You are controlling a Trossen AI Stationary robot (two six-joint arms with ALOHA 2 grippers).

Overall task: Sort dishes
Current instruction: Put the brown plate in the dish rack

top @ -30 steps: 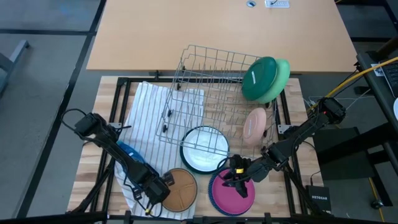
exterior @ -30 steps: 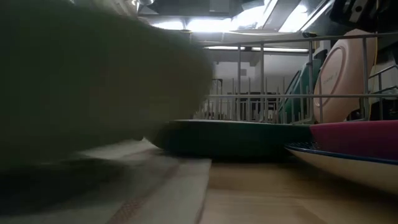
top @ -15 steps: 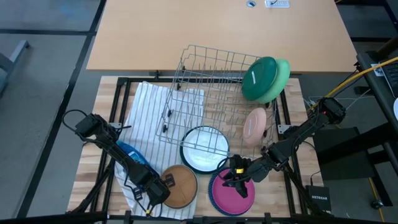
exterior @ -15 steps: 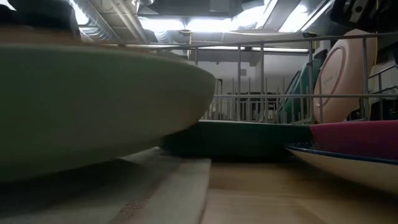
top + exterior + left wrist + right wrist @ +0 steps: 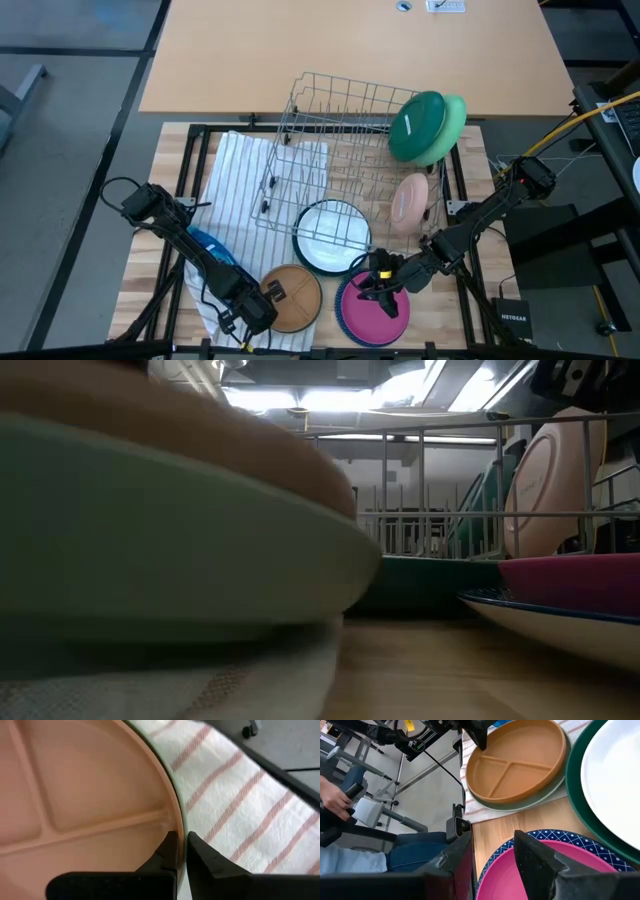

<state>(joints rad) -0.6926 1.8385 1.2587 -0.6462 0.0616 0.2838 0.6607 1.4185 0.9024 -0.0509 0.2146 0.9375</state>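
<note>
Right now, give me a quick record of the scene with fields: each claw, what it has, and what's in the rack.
left claw: shut on tan divided plate rim, over striped towel
right claw: open, above magenta bowl
wire rack: dark green plate, light green plate, peach plate standing on edge
white plate: flat, beside rack

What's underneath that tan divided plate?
The tan plate sits on a pale green dish, only its rim showing. Below that lies the striped towel. The left gripper pinches the plate's edge.
</note>
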